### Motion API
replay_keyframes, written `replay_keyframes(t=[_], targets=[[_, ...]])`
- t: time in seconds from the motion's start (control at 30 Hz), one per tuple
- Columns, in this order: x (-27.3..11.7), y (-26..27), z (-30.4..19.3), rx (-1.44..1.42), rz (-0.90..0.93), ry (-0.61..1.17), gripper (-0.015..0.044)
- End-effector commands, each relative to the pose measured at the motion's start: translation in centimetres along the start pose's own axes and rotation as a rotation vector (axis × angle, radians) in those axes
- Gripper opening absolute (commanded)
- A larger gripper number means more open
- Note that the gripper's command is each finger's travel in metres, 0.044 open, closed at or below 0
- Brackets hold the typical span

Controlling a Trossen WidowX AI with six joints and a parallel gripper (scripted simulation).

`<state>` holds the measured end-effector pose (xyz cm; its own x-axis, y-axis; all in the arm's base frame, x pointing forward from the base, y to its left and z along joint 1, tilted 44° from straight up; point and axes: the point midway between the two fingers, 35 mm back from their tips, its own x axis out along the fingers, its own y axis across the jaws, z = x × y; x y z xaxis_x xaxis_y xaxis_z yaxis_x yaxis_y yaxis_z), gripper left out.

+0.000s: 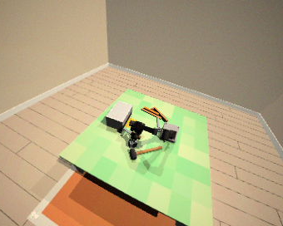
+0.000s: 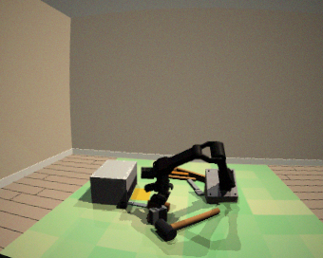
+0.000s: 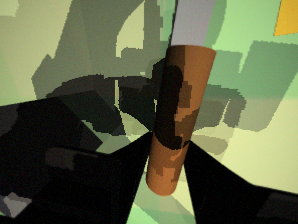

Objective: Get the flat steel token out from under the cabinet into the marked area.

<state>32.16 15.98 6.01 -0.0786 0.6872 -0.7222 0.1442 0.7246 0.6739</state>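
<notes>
The grey cabinet (image 1: 119, 115) (image 2: 105, 191) stands at the left of the table. The yellow marked area (image 1: 130, 119) (image 2: 141, 193) lies in front of it and enters a corner of the wrist view (image 3: 288, 17). My gripper (image 3: 167, 138) is shut on the orange-brown handle (image 3: 201, 62) of a tool. Its grey shaft (image 3: 193, 21) (image 2: 138, 204) reaches toward the cabinet's front corner, ending in a small dark tip (image 2: 123, 206). Whether the tip touches the cabinet cannot be told. The steel token cannot be made out in any view.
A black-headed mallet with a wooden handle (image 1: 151, 149) (image 2: 196, 218) lies close to my gripper. A small grey-black block (image 2: 157, 214) is beside its head. Orange-and-black bars (image 1: 151, 112) (image 2: 181, 172) and a grey strip (image 2: 195, 187) lie near the arm's base (image 2: 220, 193).
</notes>
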Motion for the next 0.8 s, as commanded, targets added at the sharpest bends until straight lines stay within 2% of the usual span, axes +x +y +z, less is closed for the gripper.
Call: replay_keyframes(t=[0.0, 0.77], targets=[[0.0, 0.1, 0.6, -0.010, 0.002, -0.003, 0.0000], [-0.1, 0.2, 2.9, -0.011, 0.002, -0.004, 0.0000]])
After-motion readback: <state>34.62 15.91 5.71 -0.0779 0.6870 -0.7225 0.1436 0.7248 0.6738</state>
